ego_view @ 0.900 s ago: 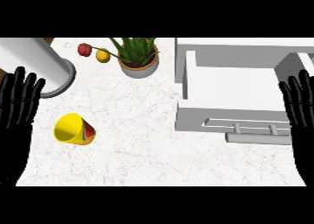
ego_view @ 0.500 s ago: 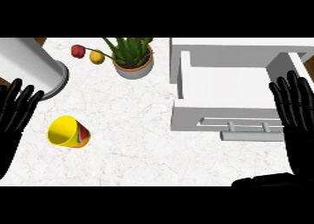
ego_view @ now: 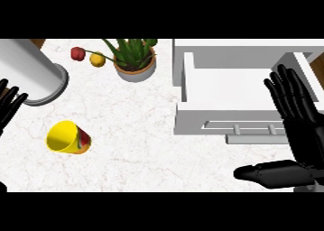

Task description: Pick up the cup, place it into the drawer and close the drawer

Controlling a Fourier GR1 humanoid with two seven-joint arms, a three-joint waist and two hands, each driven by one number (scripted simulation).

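1. The yellow cup with a red patch (ego_view: 67, 138) stands upright on the white marbled counter (ego_view: 144, 135), well apart from the open white drawer (ego_view: 241, 97), on the drawer's left. Neither hand holds it.
2. The right hand (ego_view: 301, 122) is released, fingers straight, thumb spread, held over the drawer's right wall. It could knock that wall or the drawer's front handle (ego_view: 254, 127) when it moves off.
3. The left hand (ego_view: 3, 110) shows only straight, relaxed fingers, farther left of the drawer than the cup.
4. An upright cup may tip over if fingers nudge its round side instead of closing around it.
5. A carrying arm could clip the grey cylinder (ego_view: 27, 72) or the potted green plant (ego_view: 134, 58), both left of the drawer.
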